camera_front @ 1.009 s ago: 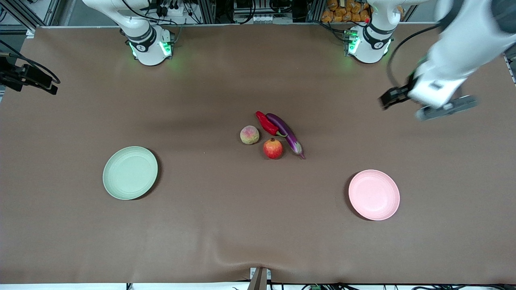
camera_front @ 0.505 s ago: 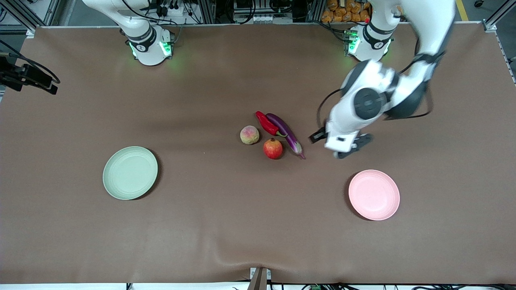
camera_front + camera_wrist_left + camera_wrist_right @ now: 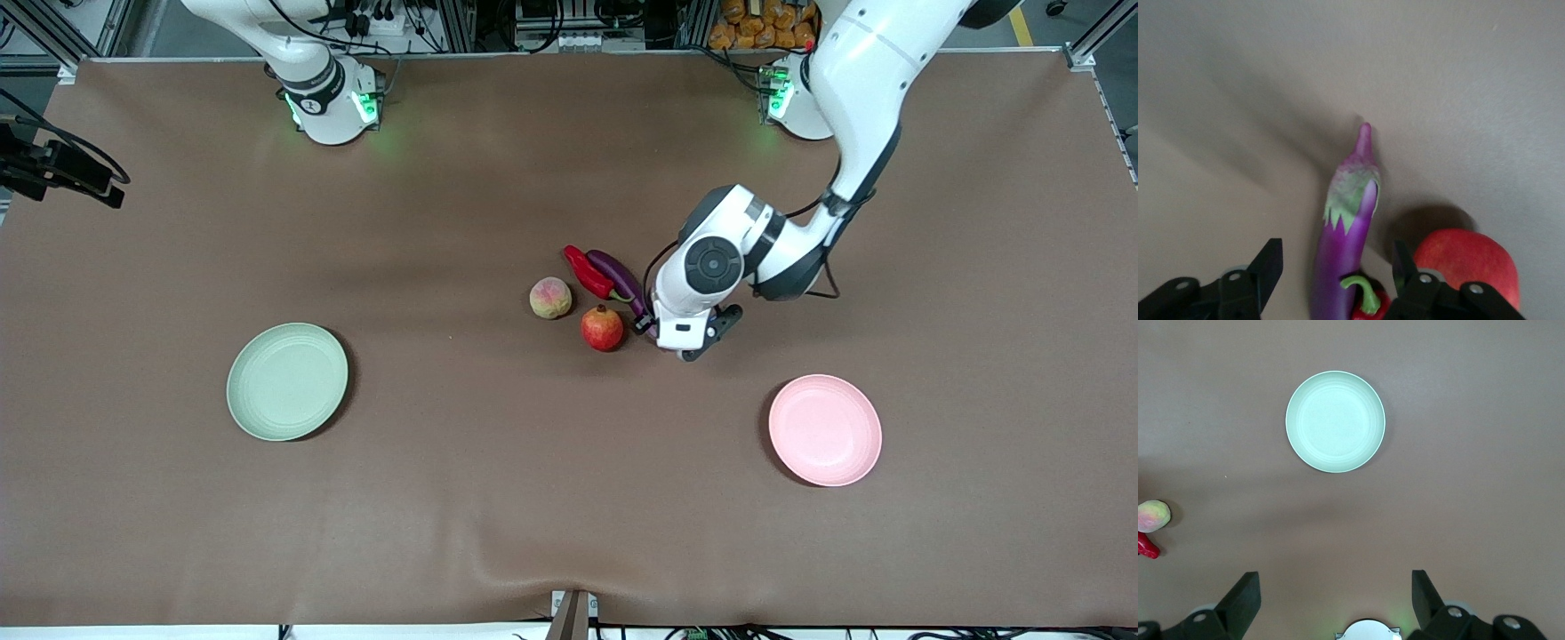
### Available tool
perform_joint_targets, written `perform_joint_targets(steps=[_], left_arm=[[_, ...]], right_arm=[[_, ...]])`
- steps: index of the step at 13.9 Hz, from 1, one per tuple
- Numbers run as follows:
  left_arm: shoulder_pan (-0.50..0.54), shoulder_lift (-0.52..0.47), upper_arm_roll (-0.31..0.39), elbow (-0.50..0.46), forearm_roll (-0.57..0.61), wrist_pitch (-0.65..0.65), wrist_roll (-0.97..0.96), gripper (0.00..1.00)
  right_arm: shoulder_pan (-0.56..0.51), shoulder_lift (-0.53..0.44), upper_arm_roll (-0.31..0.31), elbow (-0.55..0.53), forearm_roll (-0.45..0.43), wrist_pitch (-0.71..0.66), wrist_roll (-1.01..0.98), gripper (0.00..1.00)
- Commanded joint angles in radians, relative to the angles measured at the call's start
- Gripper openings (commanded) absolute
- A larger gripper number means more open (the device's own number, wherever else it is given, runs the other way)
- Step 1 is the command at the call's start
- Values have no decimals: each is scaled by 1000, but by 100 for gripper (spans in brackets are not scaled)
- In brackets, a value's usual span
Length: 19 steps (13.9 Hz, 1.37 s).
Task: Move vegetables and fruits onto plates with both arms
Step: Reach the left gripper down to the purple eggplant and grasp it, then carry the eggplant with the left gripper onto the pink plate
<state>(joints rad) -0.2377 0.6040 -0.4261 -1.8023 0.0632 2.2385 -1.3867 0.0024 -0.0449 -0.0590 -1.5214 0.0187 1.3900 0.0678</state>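
Note:
The purple eggplant (image 3: 613, 267), red pepper (image 3: 589, 271), pomegranate (image 3: 602, 328) and peach (image 3: 550, 298) lie together at mid-table. My left gripper (image 3: 674, 342) is low over the eggplant's stem end. In the left wrist view it (image 3: 1337, 263) is open, its fingers on either side of the eggplant (image 3: 1345, 227), with the pepper's stem (image 3: 1368, 307) and the pomegranate (image 3: 1468, 263) close by. My right gripper (image 3: 1331, 587) is open and empty, high over the table near its base, and at the left edge of the front view. It sees the green plate (image 3: 1335, 421), the peach (image 3: 1153, 515) and the pepper (image 3: 1146, 547).
The pale green plate (image 3: 287, 381) lies toward the right arm's end of the table, the pale pink plate (image 3: 825, 430) toward the left arm's end, both nearer the front camera than the produce. My black right gripper (image 3: 62, 169) sticks in at the table's edge.
My left arm has swung in from the table's edge and come down over the eggplant's stem end. The produce, the plates and the right arm's base have not moved.

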Motion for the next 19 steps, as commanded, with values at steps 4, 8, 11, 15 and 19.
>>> perform_joint_targets(steps=[4,8,11,15,19], left_arm=[[-17,63,6,6,26,24,-35,61],[-15,86,6,3,39,62,-34,29],[-8,86,6,4,76,66,-34,0],[72,-33,6,6,102,-75,90,0],[230,-102,4,56,110,-165,337,0]], right_arm=[[-7,-7,5,12,1,-17,10,100],[-6,-7,7,10,3,-17,10,100],[-6,-6,7,10,4,-19,10,100],[-7,-7,7,10,4,-19,12,100],[8,19,10,10,32,-8,12,100]])
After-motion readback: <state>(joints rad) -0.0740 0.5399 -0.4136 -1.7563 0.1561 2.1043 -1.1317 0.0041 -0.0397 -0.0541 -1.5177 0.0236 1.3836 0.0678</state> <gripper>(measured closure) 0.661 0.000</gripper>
